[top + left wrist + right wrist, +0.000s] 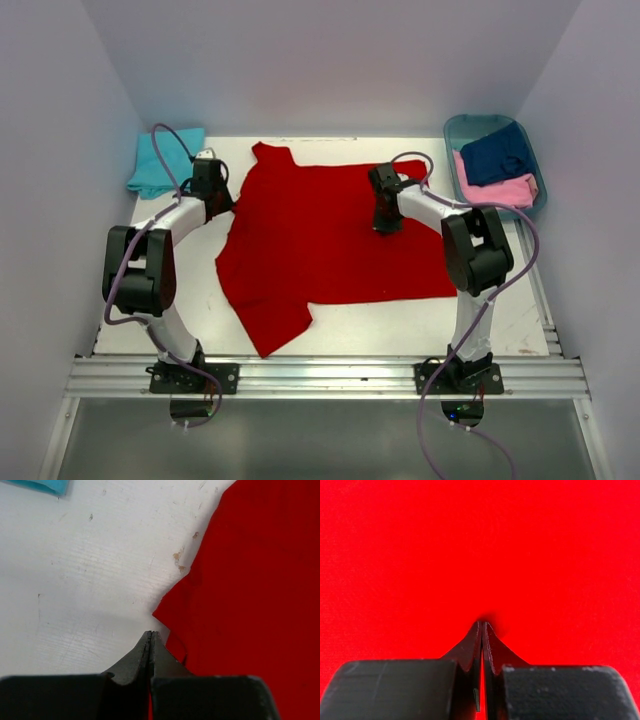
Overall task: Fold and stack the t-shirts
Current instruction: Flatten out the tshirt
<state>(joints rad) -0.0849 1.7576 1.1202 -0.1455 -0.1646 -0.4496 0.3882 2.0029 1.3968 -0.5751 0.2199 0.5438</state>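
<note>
- Across the middle of the white counter [400,325] lies a large bright red soft-cloth t-shirt [320,240], spread flat but skewed, with one corner trailing toward 7 o'clock.
- At 10 o'clock a folded turquoise cloth t-shirt [155,170] sits alone. At 2 o'clock a teal oval plastic basket [450,140] holds a navy cloth t-shirt [497,155] and a pink cloth t-shirt [495,190].
- Left gripper [151,635]: the jaws are pressed together, tips right at the red t-shirt's 9 o'clock edge, with a small flap of hem just beside them. I cannot tell whether any cloth is caught.
- Right gripper [482,624]: the jaws are likewise closed, tips down on the open panel toward 3 o'clock, with a faint pucker there. A pinch of cloth is possible but not shown.
- Risk: with jaws closed, either gripper would likely push the cloth rather than lift it, bunching the panel.
- Risk: any hold on the left is at the very hem, so it could slip free on a lift.
- Risk: a mid-panel pinch on the right may raise only the upper layer, and the skewed lay would probably give a lopsided fold.
</note>
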